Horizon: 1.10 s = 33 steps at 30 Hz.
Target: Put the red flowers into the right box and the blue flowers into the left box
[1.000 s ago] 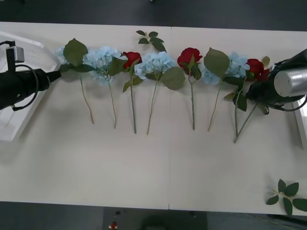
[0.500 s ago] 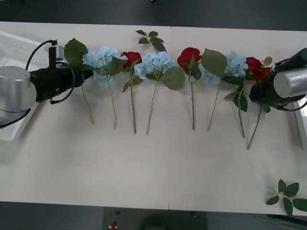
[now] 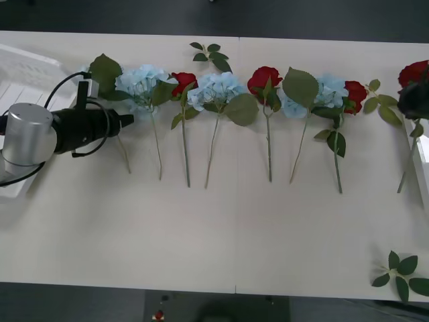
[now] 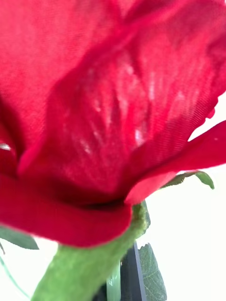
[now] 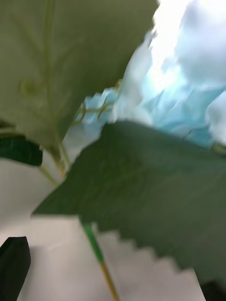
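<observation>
A: Start at the right gripper, far right edge of the front view. What has it got?

B: A red rose. The bloom sits just above the dark fingers and the stem hangs down past the rim of the right box. In the right wrist view the rose sits right against the lens, so I judge the fingers clamped on the stem just under the bloom.

A: And the left gripper?

B: At centre left of the front view, its tip at the stem of the leftmost blue flower. The left wrist view shows one dark fingertip in the bottom corner, the green stem between the corners, leaves and pale blue petals above. The fingers look spread, holding nothing.

A: Risks?

B: The rose's long stem could catch the box rim and tip out. On the left, closing could pinch a leaf rather than the thin stem, or drag the neighbouring blue flower, whose leaves overlap it. The left box is in the upper left.
</observation>
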Each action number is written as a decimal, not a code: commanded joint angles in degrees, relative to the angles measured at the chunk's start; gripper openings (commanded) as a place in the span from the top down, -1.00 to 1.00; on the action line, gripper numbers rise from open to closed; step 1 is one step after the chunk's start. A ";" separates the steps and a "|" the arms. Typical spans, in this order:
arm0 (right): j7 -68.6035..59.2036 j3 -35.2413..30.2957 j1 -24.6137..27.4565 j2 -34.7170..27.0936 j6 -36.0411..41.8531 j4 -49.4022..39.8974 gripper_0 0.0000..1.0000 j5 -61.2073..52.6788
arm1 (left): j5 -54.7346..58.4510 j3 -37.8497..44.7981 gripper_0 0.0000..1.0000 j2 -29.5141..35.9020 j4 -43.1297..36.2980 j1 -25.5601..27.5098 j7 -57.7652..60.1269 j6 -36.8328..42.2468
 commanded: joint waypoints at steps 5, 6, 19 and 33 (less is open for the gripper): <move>13.79 -0.75 -6.33 -10.89 4.14 0.71 1.00 -1.88 | -0.08 -2.01 -1.00 1.02 1.33 -1.19 1.72 -0.20; 15.55 -1.02 -6.33 -11.50 3.53 1.86 1.00 -1.70 | -0.08 -2.01 -1.00 1.02 1.50 -1.19 1.72 -0.28; 33.31 -1.02 -1.50 -5.35 -8.78 23.04 1.00 5.51 | 0.01 -1.92 1.00 1.02 2.21 -1.10 1.63 -3.10; 31.28 -1.46 5.09 0.45 -29.35 28.22 0.89 12.36 | 0.97 -1.92 1.00 1.02 2.73 -1.10 1.63 -3.19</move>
